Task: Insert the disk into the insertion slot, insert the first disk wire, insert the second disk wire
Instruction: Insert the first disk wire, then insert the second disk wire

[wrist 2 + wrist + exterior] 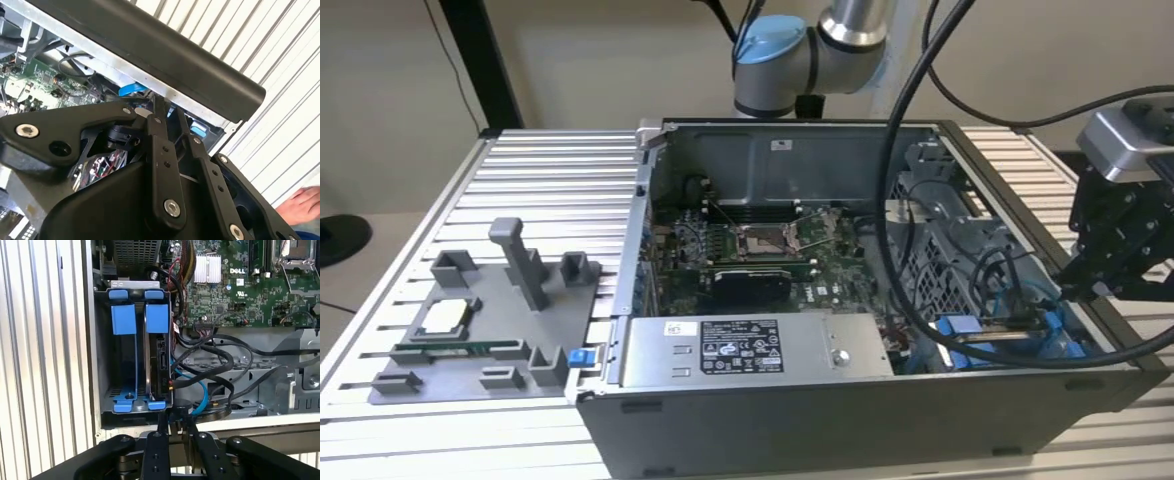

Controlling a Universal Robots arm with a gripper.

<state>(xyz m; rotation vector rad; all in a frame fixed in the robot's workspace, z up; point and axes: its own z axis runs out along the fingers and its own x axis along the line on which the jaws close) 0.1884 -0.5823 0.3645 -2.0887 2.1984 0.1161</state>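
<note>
— Aluminium, ribbed in long pale slats, for the worktop (547, 170). Plain beige wall (587, 60) behind, crossed by a black upright post (483, 60).

— And on top?

— Open computer case (854, 420) of grey sheet metal, with a green circuit board (761, 250) inside. Boxy grey power unit (647, 360) with a white sticker along the near side. Toward the exterior view's left, a matte grey moulded tray (454, 385) with blocky pegs.

— Whereabouts of the disk (161, 360)?

— On edge in the insertion slot (102, 365), a grey metal bay with glossy blue plastic rails. Black and blue wires (210, 365) looping just beside; plugged in or not, cannot tell.

— And the tool (176, 415)?

— Black, angular, poised by the case's edge nearest that bay. Released. Also a person's hand (301, 205) over the slats, in the second wrist view.
</note>
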